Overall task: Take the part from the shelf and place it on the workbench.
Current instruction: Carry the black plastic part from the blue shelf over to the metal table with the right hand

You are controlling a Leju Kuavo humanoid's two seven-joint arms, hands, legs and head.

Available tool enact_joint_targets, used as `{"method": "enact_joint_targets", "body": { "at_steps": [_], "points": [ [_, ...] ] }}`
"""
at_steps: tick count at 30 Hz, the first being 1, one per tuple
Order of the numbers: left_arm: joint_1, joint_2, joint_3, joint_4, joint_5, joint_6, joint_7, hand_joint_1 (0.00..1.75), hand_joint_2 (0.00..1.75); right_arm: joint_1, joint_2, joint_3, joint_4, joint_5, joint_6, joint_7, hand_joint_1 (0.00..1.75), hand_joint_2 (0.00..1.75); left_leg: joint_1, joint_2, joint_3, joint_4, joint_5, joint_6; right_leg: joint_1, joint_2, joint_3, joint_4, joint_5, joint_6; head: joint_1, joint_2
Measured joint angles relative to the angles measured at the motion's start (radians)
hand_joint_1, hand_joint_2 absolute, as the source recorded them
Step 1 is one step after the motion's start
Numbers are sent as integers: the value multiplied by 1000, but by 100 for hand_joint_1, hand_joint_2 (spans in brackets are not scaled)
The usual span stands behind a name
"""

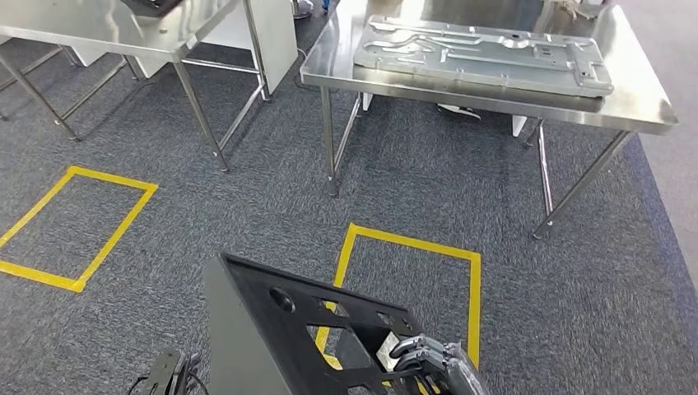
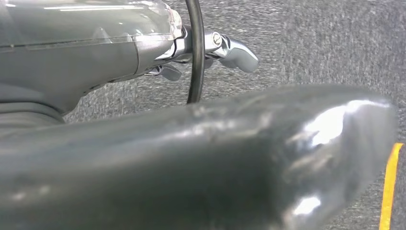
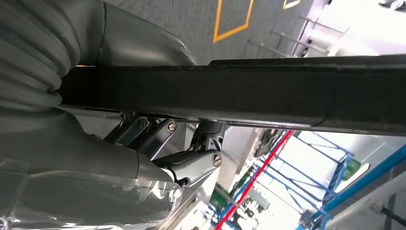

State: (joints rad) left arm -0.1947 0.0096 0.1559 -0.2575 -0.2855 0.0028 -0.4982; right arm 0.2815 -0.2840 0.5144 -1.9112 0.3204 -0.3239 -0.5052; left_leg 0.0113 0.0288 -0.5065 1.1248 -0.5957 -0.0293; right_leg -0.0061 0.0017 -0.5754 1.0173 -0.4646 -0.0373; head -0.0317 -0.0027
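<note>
The part point(image 1: 304, 317) is a flat black panel with cut-out holes, held tilted on edge low in the head view. My right hand point(image 1: 432, 362) grips its right-hand edge. In the right wrist view the part point(image 3: 268, 93) runs across as a dark bar, with my right hand point(image 3: 158, 143) clamped around it, thumb on one side and fingers on the other. My left hand point(image 1: 169, 370) hangs beside the panel's left side. In the left wrist view my left hand point(image 2: 191, 158) has nothing in it, its fingers point(image 2: 234, 50) extended over the carpet. The steel workbench point(image 1: 642, 95) stands ahead.
A large silver sheet-metal panel point(image 1: 486, 53) lies on the workbench. A second steel table point(image 1: 107, 37) stands at the far left. Yellow tape squares point(image 1: 411, 247) point(image 1: 74, 230) mark the grey carpet. Open carpet lies between me and the benches.
</note>
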Motion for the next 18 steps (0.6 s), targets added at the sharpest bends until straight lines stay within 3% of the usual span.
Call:
{"method": "enact_joint_targets", "body": {
  "at_steps": [2, 3, 4, 5, 7, 9, 10, 12, 14, 16, 18],
  "points": [
    [3, 0, 1, 0, 0, 0, 0, 0, 0, 1, -1, 0, 0, 0, 0, 0, 175, 175, 0, -16, -57, 102, -63, -3, 2, 22, -3, 3, -2, -3, 0, 0],
    [5, 0, 1, 0, 1, 0, 0, 0, 0, 1, -1, 0, 0, 0, 0, 0, 175, 175, 0, -19, -76, 130, -70, -4, 3, 34, -5, 4, -2, -3, 0, 0],
    [7, 0, 1, 0, 1, 0, 0, 0, 0, 2, -1, 0, 0, 0, 0, 0, 175, 175, 0, -21, -82, 126, -56, -4, 5, 46, -5, 7, -4, -3, 0, 0],
    [8, 0, 1, 0, 1, 0, 0, 0, 0, 2, -1, 0, 0, 0, 0, 0, 175, 175, 0, -24, -72, 88, -21, -2, 6, 58, -4, 9, -5, -1, 0, 0],
    [8, 1, 2, 0, 1, 0, 0, 0, 0, 2, -1, 0, 0, 0, 0, 0, 175, 175, 0, -59, -36, -27, 55, 9, 5, 79, -2, 12, -8, 3, 0, 0],
    [11, 1, 5, 0, 0, 0, 0, 0, 0, 1, -1, 0, 0, 1, 2, 0, 175, 175, -4, -98, -20, -94, 81, 21, -1, 101, -11, 14, -6, 13, 0, 0],
    [13, 2, 9, 0, -3, 0, -1, 0, 0, 2, -1, 0, 1, 2, 2, 0, 175, 175, -7, -103, -20, -99, 79, 26, -4, 112, -17, 13, -3, 19, 0, 0],
    [13, 0, 15, 0, -10, 0, -3, 0, 0, 5, -1, -1, 0, 7, 4, -1, 175, 175, -5, -84, -15, -112, 92, 39, -5, 128, -23, 11, 0, 32, 0, 0],
    [9, -3, 20, 0, -19, 0, -7, 0, 0, 5, 0, -3, 0, 15, 4, -1, 175, 175, 2, -59, -3, -131, 98, 50, 0, 88, -38, 42, -19, 41, 0, 0],
    [11, -4, 28, 0, -28, 0, -11, 0, 0, 1, 3, -5, 0, 21, 4, -1, 175, 175, 4, -33, 8, -141, 98, 56, -1, 27, -95, 149, -68, 48, 0, 0],
    [15, -4, 37, 0, -38, -1, -13, 0, 0, 0, 4, -6, 1, 25, 4, 1, 175, 175, 4, -4, 13, -141, 91, 57, -9, 6, -160, 257, -97, 55, 0, 0]
  ]
}}
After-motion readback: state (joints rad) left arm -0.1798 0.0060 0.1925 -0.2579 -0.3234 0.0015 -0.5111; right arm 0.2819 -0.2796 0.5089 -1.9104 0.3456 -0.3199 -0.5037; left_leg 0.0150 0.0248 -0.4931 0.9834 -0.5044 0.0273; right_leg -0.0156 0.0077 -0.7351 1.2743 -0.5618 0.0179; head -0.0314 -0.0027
